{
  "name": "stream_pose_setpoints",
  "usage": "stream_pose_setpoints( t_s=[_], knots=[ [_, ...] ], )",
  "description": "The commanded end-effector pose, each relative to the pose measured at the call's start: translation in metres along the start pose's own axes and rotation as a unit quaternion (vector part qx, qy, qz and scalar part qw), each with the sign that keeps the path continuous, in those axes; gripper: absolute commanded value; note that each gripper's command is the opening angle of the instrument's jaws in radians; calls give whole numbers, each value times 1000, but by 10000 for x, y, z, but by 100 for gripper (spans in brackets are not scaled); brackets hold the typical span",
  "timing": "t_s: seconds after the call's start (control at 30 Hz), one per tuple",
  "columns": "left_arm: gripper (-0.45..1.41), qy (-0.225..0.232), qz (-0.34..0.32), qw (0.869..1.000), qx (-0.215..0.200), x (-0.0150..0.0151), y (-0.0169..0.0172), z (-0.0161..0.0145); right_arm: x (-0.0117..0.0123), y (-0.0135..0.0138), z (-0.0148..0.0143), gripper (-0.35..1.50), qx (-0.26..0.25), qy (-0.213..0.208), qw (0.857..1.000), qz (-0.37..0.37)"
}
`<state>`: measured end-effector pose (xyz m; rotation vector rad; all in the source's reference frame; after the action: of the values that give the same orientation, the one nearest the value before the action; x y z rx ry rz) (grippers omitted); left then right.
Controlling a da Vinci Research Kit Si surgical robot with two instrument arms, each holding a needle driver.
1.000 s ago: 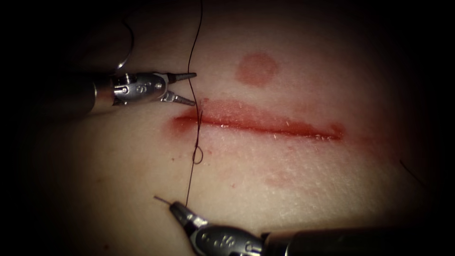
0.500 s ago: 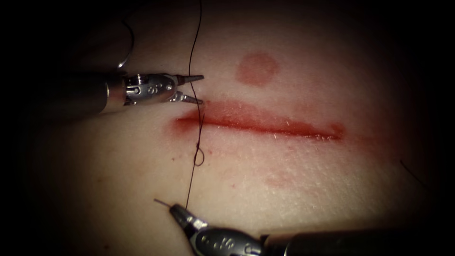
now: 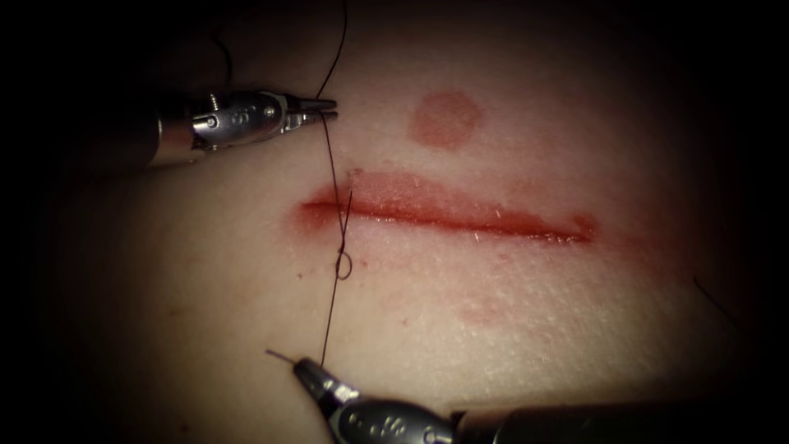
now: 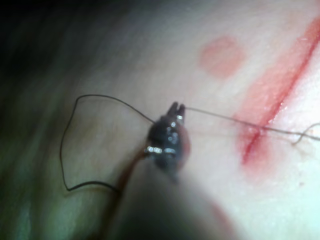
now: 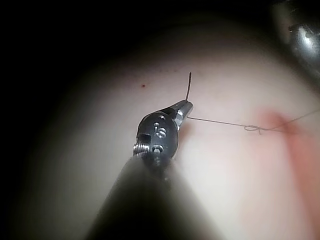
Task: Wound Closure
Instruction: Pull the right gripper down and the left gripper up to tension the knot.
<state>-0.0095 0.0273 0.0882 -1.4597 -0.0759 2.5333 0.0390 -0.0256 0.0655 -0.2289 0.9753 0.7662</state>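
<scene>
L claw is clenched on the thread above the cut, near its left end. R claw is clenched on the thread too, below the cut, w/ a short tail end sticking out past the tip. Thread runs taut btwn the two claws, crossing the cut's left end, w/ a small knot loop lying on the tissue just below the cut. Above L claw the thread goes slack & curls away. Red fluid smears along the cut; round reddish mark sits above it. Can't tell where the needle is.
</scene>
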Motion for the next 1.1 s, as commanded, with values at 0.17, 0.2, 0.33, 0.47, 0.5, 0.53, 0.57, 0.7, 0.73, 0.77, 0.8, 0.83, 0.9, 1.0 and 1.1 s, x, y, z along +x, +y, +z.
stream_pose_setpoints(
  t_s=[0.17, 0.2, 0.33, 0.47, 0.5, 0.53, 0.57, 0.7, 0.73, 0.77, 0.8, 0.83, 0.9, 1.0, 1.1],
  knots=[
    [-35, 19, -51, 998, 20, 11, -61, 21, -4, -9, 2, -35, 1, 0, 1000, 2],
    [-35, 16, -66, 997, 26, 10, -72, 31, -4, -9, 2, -35, 0, -1, 1000, 2],
    [-35, -4, -80, 996, 27, -3, -94, 76, -2, -10, 1, -35, 1, 0, 1000, 2],
    [-35, -8, -89, 995, 30, -19, -113, 103, -1, -11, 0, -35, 2, 0, 1000, 2],
    [-35, -8, -89, 995, 30, -19, -113, 103, -1, -11, 0, -35, 2, 0, 1000, 2],
    [-35, -8, -91, 995, 31, -22, -117, 108, -1, -11, -1, -35, 2, 0, 1000, 2],
    [-35, -9, -93, 995, 36, -31, -131, 117, 0, -12, -1, -35, 2, 0, 1000, 2],
    [-35, -10, -97, 994, 43, -46, -165, 131, 0, -12, -1, -35, 3, 0, 1000, 2],
    [-35, -12, -100, 994, 45, -49, -178, 132, 0, -12, -1, -35, 1, 0, 1000, 1],
    [-35, -12, -100, 994, 45, -49, -178, 132, 0, -12, -1, -35, 1, 0, 1000, 1],
    [-35, -14, -101, 994, 48, -51, -184, 132, 0, -12, -2, -35, 1, 0, 1000, 1],
    [-35, -14, -105, 993, 48, -52, -194, 132, 0, -12, -2, -35, 1, 0, 1000, 1],
    [-35, -17, -105, 993, 49, -53, -197, 132, 0, -12, -2, -35, 1, 0, 1000, 1],
    [-35, -15, -98, 994, 53, -54, -206, 130, 0, -12, -2, -35, 1, 0, 1000, 1],
    [-35, -12, -89, 994, 63, -53, -220, 129, 0, -13, -2, -35, 2, 0, 1000, 1]
  ],
)
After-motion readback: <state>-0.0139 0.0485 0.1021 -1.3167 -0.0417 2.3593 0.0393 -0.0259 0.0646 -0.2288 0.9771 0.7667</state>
